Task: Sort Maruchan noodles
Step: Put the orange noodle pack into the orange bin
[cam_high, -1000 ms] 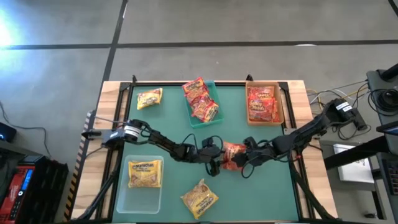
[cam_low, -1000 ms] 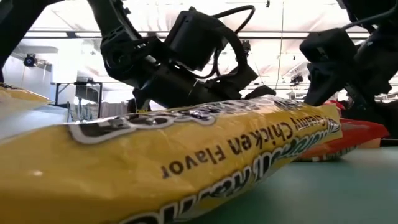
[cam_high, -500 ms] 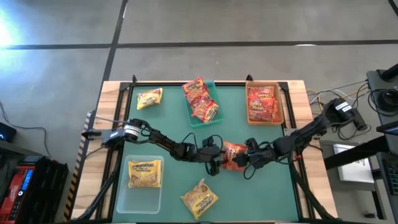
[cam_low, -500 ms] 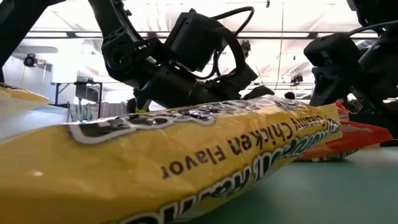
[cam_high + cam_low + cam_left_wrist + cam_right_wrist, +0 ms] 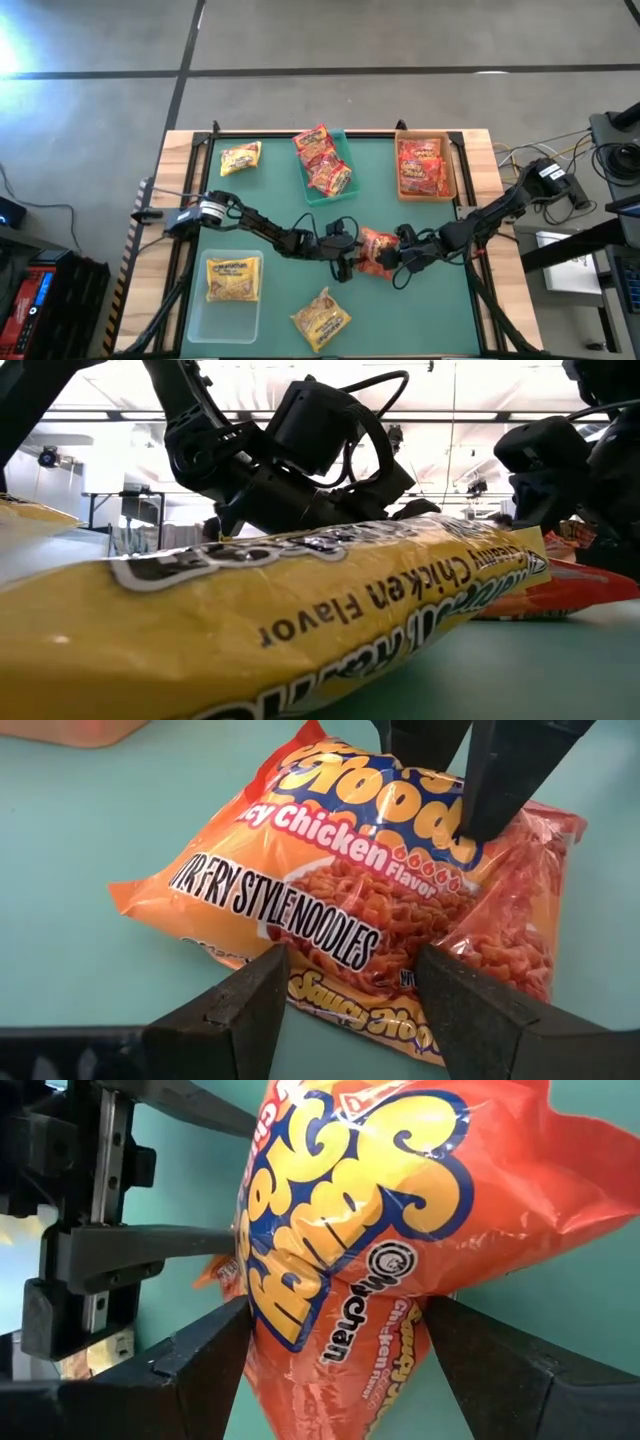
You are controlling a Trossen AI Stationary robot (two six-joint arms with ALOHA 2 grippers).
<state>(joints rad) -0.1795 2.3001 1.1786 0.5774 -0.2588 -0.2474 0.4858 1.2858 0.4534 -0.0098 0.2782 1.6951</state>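
Observation:
An orange-red Maruchan noodle packet lies at the table's middle, its underside on the green mat. My left gripper comes from the table's left and is part open at the packet's left end. From the right comes my right gripper, open wide, one finger on each side of the packet's other end. Whether those fingers touch it, I cannot tell. In the left wrist view the right gripper's fingers stand over the packet's far end. My left gripper has its two fingers apart over the packet's left end. The fingers slant down from the table's left and point along the packet. The packet lies on the mat, label up.
A teal bin and a tan bin at the far edge hold red packets. A clear bin at the near left holds a yellow packet. Loose yellow packets lie at the far left and the near middle, the latter filling the low view.
My right gripper has rolled a little around the packet's right end and edged closer along it. In the low view that end of the packet now stands slightly higher and more crumpled. My left gripper has kept still.

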